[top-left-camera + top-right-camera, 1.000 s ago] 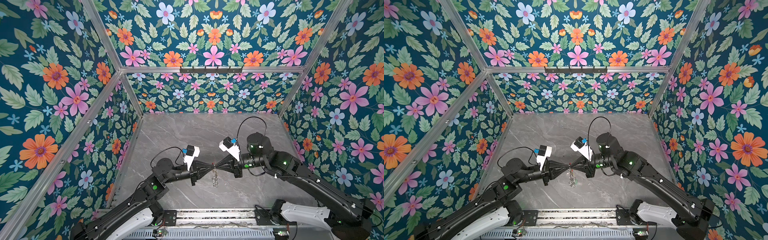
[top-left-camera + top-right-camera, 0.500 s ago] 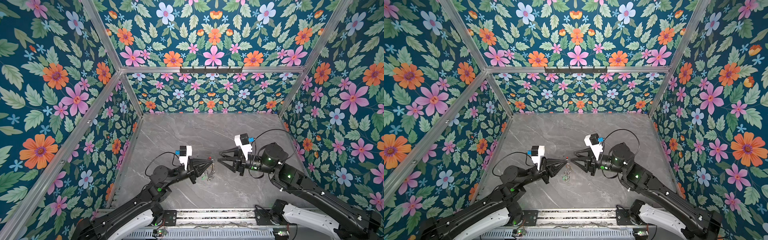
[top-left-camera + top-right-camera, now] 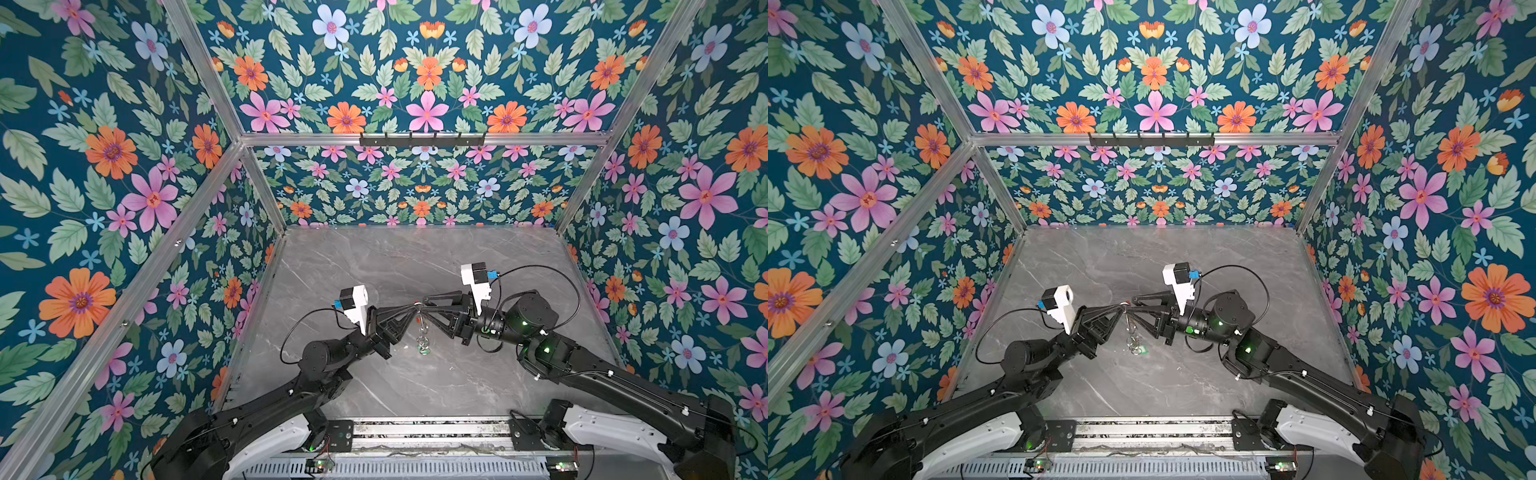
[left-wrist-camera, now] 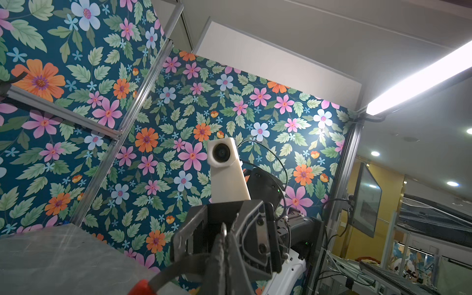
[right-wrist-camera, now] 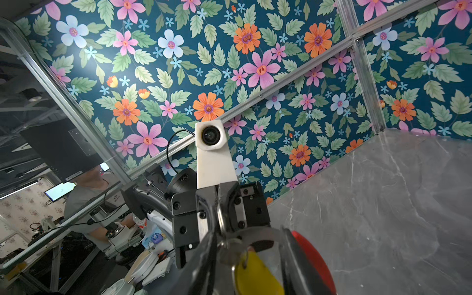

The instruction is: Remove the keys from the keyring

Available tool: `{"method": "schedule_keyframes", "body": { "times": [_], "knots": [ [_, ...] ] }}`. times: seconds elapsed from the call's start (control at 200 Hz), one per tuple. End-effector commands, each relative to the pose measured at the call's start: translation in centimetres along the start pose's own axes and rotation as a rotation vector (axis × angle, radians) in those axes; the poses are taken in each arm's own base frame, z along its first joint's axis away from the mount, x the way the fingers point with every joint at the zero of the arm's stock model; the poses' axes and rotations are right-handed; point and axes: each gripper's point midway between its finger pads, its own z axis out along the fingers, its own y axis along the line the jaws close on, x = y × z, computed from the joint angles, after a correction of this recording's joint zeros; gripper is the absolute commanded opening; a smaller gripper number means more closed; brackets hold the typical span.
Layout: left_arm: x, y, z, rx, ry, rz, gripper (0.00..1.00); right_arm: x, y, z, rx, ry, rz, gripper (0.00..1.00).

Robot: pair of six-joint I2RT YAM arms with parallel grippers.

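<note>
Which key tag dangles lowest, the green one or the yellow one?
The green tag: it hangs at the very bottom, while the yellow tag sits high up, right at the right gripper.

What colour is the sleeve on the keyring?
The sleeve is red, clearest in the right wrist view.

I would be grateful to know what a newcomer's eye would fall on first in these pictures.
First the loud floral walls all round the cell. Then, above the grey table in both top views, the left gripper and right gripper meet tip to tip at the keyring, keys dangling below. In the right wrist view its red sleeve and a yellow tag fill the foreground.
</note>
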Motion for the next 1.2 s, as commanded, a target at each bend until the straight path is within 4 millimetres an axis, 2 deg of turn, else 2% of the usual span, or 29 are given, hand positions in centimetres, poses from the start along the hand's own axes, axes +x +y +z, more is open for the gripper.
{"method": "schedule_keyframes", "body": {
  "times": [0.0, 0.225, 0.56, 0.795, 0.97, 1.14, 1.195],
  "knots": [
    [-1.8, -1.6, 0.0, 0.067, -0.075, 0.012, 0.00, -2.0, 1.7, -0.1, -0.072, -0.080, -0.009, 0.40],
    [-1.6, -1.2, -0.2, 0.049, -0.077, 0.010, 0.00, -2.1, 2.0, -0.3, -0.082, -0.096, -0.011, 0.36],
    [-1.3, -0.8, -0.2, 0.039, -0.070, 0.005, 0.00, -1.7, 2.7, 0.4, -0.130, -0.062, -0.010, 0.28],
    [-1.1, -0.6, -0.4, 0.028, -0.071, 0.003, 0.00, -1.4, 3.1, 0.6, -0.144, -0.047, -0.015, 0.18],
    [-1.2, -0.5, -0.3, 0.027, -0.071, 0.002, 0.00, -1.1, 2.9, 0.7, -0.135, -0.035, -0.014, 0.07],
    [-1.1, -0.5, -0.3, 0.029, -0.068, -0.005, 0.00, -0.9, 2.7, 0.7, -0.122, -0.023, -0.015, 0.00],
    [-1.1, -0.5, -0.3, 0.029, -0.069, -0.010, 0.10, -0.9, 2.6, 0.7, -0.115, -0.019, -0.016, 0.00]
  ]
}}
